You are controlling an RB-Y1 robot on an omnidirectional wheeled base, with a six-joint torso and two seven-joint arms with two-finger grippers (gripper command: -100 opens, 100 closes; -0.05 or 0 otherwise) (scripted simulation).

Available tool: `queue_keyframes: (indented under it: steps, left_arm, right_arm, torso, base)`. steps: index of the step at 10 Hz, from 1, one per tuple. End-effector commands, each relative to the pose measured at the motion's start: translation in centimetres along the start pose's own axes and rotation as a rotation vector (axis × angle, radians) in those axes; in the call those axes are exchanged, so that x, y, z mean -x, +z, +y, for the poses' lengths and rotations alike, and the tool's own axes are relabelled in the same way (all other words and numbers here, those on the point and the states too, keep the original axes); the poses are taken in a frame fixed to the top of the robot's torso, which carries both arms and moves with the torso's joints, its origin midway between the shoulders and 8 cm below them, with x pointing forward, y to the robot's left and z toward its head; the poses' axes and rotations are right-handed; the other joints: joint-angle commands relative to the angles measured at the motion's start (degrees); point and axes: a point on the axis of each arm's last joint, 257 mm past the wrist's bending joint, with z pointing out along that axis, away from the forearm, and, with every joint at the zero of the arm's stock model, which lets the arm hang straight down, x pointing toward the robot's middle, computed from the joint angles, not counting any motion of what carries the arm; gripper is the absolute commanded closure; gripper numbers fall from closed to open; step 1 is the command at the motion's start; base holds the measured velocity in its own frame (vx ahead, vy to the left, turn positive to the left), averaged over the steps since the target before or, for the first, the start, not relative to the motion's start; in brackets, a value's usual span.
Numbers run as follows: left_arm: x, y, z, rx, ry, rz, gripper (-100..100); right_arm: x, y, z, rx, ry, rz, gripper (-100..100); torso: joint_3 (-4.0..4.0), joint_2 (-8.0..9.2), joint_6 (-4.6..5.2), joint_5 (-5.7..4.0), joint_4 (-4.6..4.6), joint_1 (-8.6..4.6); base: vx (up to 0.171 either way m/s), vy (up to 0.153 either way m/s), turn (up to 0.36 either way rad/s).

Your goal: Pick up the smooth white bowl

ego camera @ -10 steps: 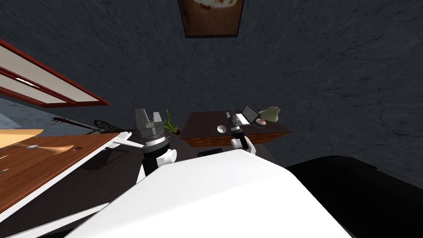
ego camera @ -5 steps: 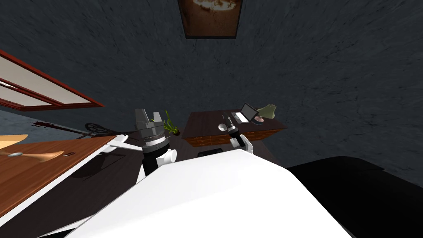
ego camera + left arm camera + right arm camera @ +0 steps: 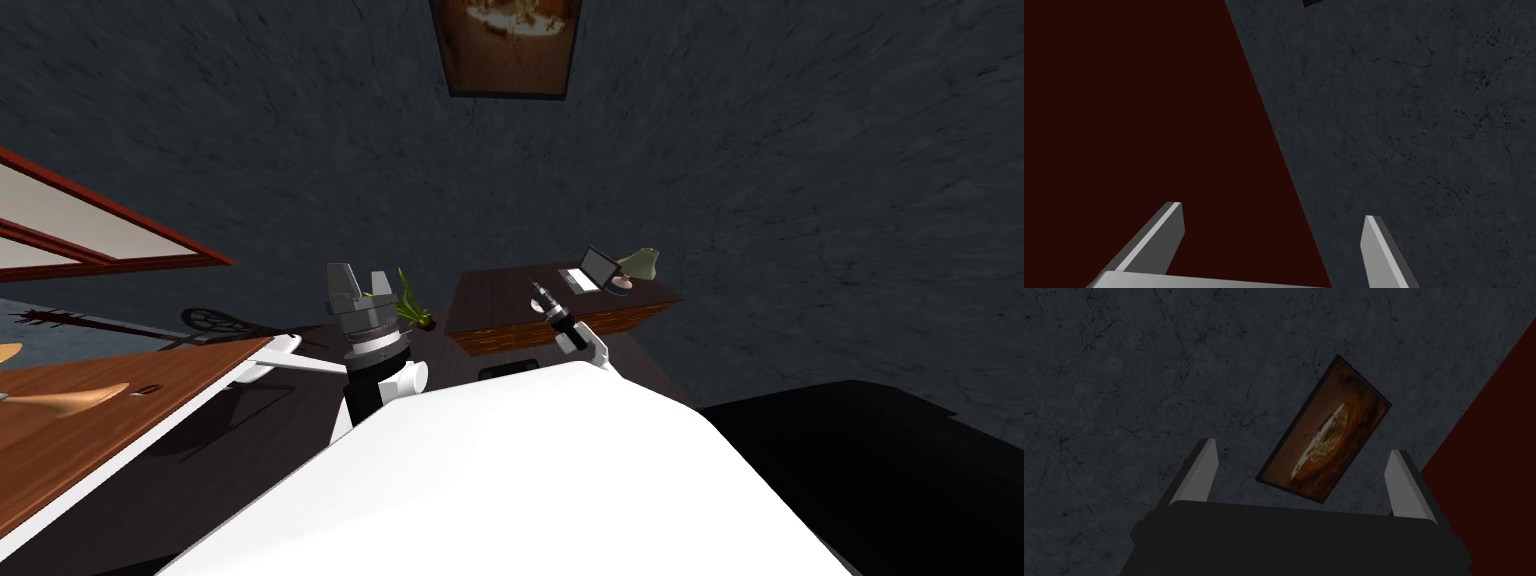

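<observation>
Two shifts mark the last second. The larger is the robot's own. In the head view the brown wooden table (image 3: 90,420) at near left and the red-framed window (image 3: 100,240) beyond it both sit closer to the left edge than a second ago. The dark wooden desk with drawers (image 3: 500,300) against the far wall has also slid a little left, so the base or torso is moving, not the furniture.

The smaller shift is the right arm's. The right gripper (image 3: 538,287) now reaches farther out in front of the desk, its forearm leaning left. Its fingers (image 3: 1199,473) are spread wide with nothing between them. The left gripper (image 3: 358,270) is held up at near left, its fingers (image 3: 1161,235) equally wide apart and empty.

The smooth white bowl stood on the near middle of the desk half a second ago, left of the open laptop (image 3: 592,272) and the green lamp (image 3: 640,263). The right forearm now crosses that spot, so the bowl is partly hidden behind it, still on the desk.

The task seems to be at the approach stage, with no grasp begun. With the target partly masked, the right hand will likely need to tip downward before it closes.
</observation>
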Motion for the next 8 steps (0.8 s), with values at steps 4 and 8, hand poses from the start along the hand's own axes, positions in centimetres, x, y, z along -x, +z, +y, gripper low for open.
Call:
queue_keyframes:
  steps: [4, 8]
  left_arm:
    - [0.0, 0.0, 0.0, 0.0, 0.0, 0.0, 0]
    - [0.0, 0.0, 0.0, 0.0, 0.0, 0.0, 0]
  right_arm:
    - [-4.7, -0.8, -5.0, -0.05, -0.244, 0.205, -100]
    - [-6.7, -2.1, -8.6, -0.075, -0.423, 0.335, -100]
  torso:
    - [0.02, 0.04, 0.0, 0.03, 0.01, 0.13]
    - [0.0, -0.02, -0.02, 0.0, 0.0, -0.07]
  base:
    - [-0.049, 0.142, -0.117]
    - [-0.032, 0.091, -0.049]
